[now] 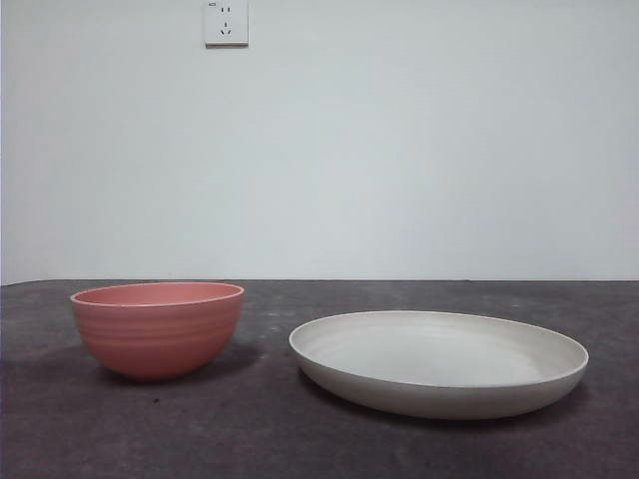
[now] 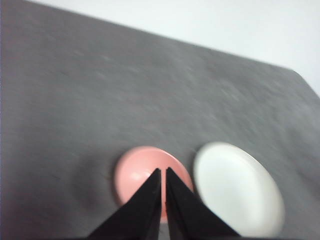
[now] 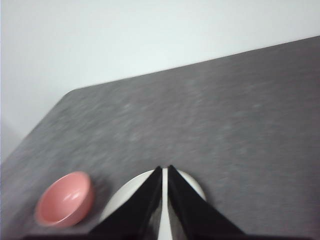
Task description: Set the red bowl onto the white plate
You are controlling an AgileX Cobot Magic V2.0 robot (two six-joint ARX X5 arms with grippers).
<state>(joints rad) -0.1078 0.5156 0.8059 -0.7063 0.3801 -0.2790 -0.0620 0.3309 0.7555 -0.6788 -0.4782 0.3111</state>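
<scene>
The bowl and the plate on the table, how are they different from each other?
The bowl is salmon pink; the plate is off-white. The bowl is deep with steep, faintly ridged sides, while the plate is shallow with a low rim and smooth surface. The plate is clearly wider than the bowl. Both are round, matte, empty and stand upright side by side on the dark table, not touching.

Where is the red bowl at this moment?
In the front view the red bowl stands upright on the dark table, at the left, beside the white plate and not touching it.
</scene>
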